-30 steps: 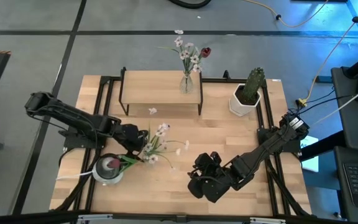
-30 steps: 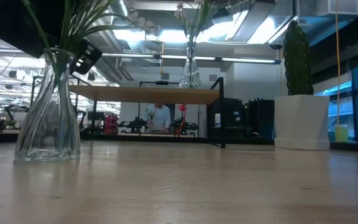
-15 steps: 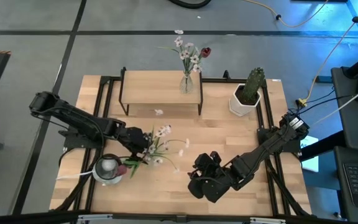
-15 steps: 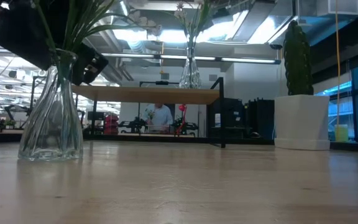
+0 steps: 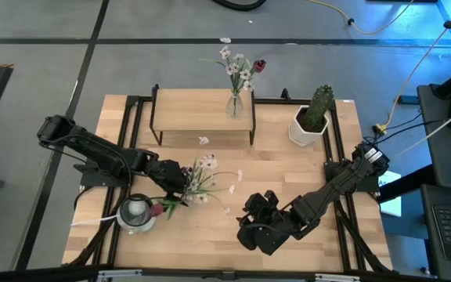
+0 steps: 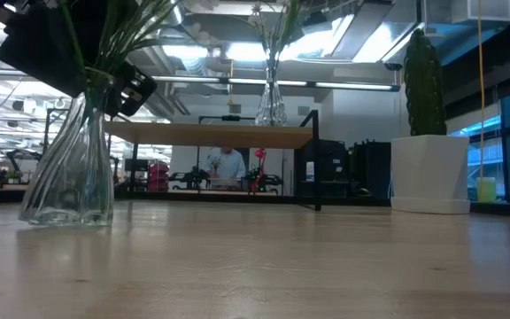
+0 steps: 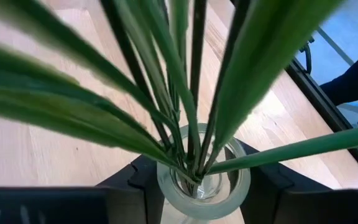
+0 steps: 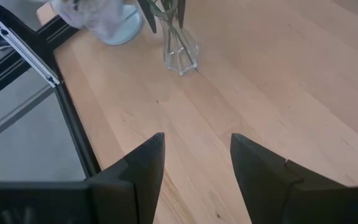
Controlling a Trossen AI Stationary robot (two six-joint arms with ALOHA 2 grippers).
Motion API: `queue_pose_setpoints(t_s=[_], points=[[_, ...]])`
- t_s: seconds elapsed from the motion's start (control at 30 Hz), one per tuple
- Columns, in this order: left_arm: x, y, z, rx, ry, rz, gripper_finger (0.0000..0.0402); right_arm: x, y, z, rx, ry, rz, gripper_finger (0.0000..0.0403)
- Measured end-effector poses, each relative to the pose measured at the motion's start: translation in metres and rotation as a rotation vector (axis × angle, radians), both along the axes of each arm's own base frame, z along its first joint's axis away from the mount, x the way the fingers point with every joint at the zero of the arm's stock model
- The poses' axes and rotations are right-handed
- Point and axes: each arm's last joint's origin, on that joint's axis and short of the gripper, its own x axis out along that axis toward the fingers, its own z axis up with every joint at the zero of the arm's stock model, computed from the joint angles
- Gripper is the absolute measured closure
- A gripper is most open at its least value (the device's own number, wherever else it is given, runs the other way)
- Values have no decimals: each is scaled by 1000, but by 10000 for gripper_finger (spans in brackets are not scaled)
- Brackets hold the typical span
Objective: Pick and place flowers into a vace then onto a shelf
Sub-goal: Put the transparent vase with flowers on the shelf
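A clear glass vase [image 6: 69, 168] holding green stems with white blossoms and a red bud, the flowers [image 5: 202, 176], is at the table's left near part. My left gripper [image 5: 174, 178] is shut around its neck; the wrist view looks down on the stems [image 7: 185, 93] and the rim. My right gripper [image 5: 261, 223] hovers open over the table's near middle, with the vase [image 8: 180, 46] ahead of it. The shelf [image 5: 202, 110] stands at the far edge and carries a second vase [image 5: 236, 103] of flowers. My left gripper pinches the vase's neck just below the rim [image 7: 229, 199], one finger [image 7: 145, 180] on each side, slanting down from the table's left. The vase leans slightly, flowers standing out of its mouth. Its base [image 6: 65, 217] is at table height; whether it is lifted clear cannot be told.
A green cactus in a white pot [image 5: 313, 113] stands on the far right of the table beside the shelf. A pale round object [image 5: 135, 211] lies at the left near corner, close to the held vase. Bare wood lies between the vase and the shelf.
My left gripper has closed on the vase's neck. The vase has tipped slightly off upright.
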Motion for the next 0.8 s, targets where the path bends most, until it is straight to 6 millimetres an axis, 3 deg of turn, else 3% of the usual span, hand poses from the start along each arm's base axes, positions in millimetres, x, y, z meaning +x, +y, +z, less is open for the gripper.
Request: queue_pose_setpoints(t_s=[0.13,0.33,0.57,0.8], points=[[2,0,3,-19,3,17,249,0,0,0,-3,1,3,217],[9,1,33,-46,-84,33,255,1,0,0,-2,-1,1,217],[8,21,96,-6,-206,125,248,5,-3,2,18,-28,-10,217],[-14,59,155,228,-252,423,255,11,-10,2,24,-38,-34,218]])
